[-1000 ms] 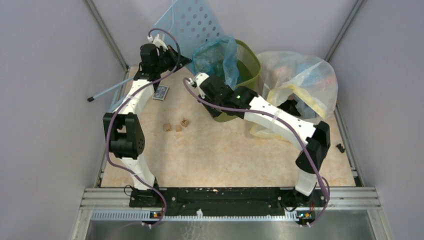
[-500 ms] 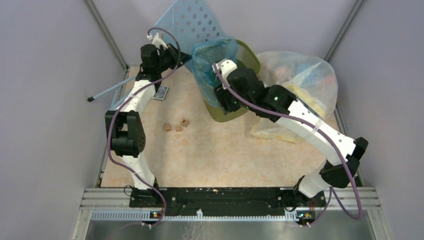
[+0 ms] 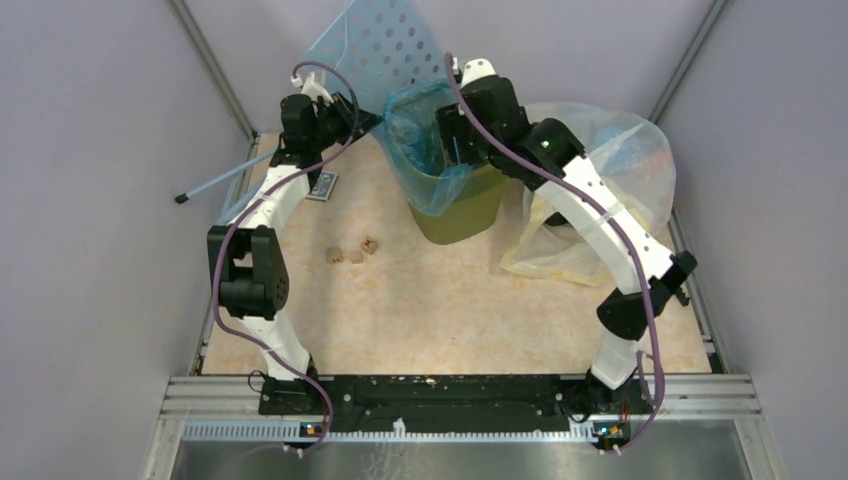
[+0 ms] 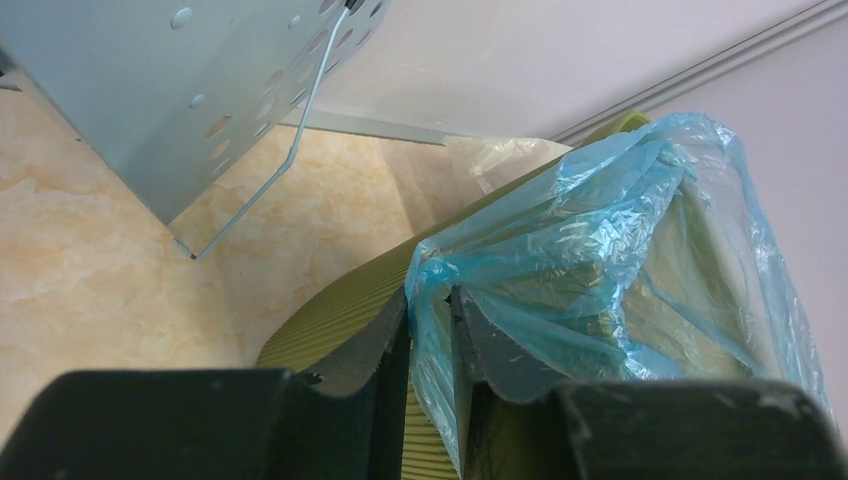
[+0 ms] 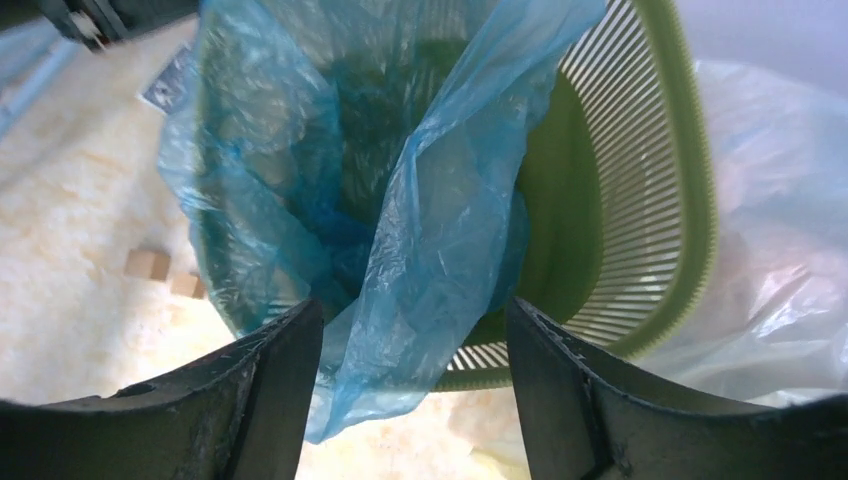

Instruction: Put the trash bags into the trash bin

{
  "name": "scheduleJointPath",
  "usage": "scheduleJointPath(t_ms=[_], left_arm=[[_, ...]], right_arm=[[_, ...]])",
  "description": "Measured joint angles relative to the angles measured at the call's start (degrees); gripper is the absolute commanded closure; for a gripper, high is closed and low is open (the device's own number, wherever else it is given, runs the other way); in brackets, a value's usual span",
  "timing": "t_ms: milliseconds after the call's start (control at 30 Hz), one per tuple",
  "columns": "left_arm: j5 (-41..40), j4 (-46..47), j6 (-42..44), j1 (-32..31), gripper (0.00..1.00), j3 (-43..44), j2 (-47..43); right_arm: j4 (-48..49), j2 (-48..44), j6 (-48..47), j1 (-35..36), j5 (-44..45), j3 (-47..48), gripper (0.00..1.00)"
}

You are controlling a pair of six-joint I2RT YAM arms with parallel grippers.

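Crinkly blue trash bag (image 3: 428, 185), likely limp and slippery, drapes the olive trash bin (image 3: 465, 215); left gripper (image 4: 428, 305) pinches its hem, the surest hold; right gripper (image 5: 412, 312) gapes above.

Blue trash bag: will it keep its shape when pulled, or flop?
Likely floppy: the blue bag hangs in crinkled folds into the bin. Probably very light, since a thin pinch in the left hand holds its edge up. The film looks thin, so it may tear.
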Motion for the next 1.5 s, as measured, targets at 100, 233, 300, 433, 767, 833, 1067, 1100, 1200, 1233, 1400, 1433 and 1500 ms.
scheduleJointPath(t_ms=[100,233,300,433,767,833,1067,1100,1200,1233,1400,1433,1500], left_arm=[[0.2,0.0,0.0,0.0,0.75,0.0,0.0],[0.4,-0.1,0.0,0.0,0.76,-0.1,0.0],[0.5,-0.1,0.0,0.0,0.79,-0.1,0.0],[0.6,-0.1,0.0,-0.3,0.84,-0.1,0.0],[0.6,0.0,0.0,-1.8,0.86,-0.1,1.7],[0.6,-0.1,0.1,-2.1,0.86,-0.1,2.0],[0.6,0.0,0.1,-2.8,0.86,-0.1,2.0],[0.6,0.0,0.1,-2.8,0.86,-0.1,2.0],[0.5,0.0,0.1,-3.1,0.86,0.0,2.0],[0.5,0.0,0.1,-3.1,0.86,0.0,2.0],[0.1,-0.1,0.2,-3.5,0.86,0.2,2.0],[0.0,-0.1,0.2,-3.5,0.86,0.3,2.0],[-0.1,-0.2,0.3,-3.5,0.86,0.3,2.0]], right_arm=[[-1.1,3.1,0.4,-0.8,-0.7,0.7,0.41],[-2.7,5.8,0.5,-2.3,-1.9,1.2,0.39],[-3.5,6.4,0.4,-2.5,-1.7,2.3,0.45],[-4.8,7.5,0.3,-2.5,1.1,5.2,0.56],[-4.5,6.0,-0.7,-3.4,5.5,1.9,0.88],[-4.5,5.2,-0.7,-4.1,5.4,0.7,0.95],[-2.9,-2.3,-0.9,-6.7,4.9,-8.2,0.99],[-2.3,-3.8,-0.9,-7.3,4.7,-9.6,0.98],[-1.2,-7.1,-1.0,-10.1,3.7,-12.0,0.95],[-0.9,-7.6,-1.1,-10.9,3.6,-12.2,0.94],[0.9,-8.2,-1.2,-14.4,1.6,-13.1,0.76],[1.0,-8.1,-1.2,-15.0,1.0,-13.7,0.75],[1.2,-8.1,-1.3,-15.8,-0.4,-15.1,0.72]])
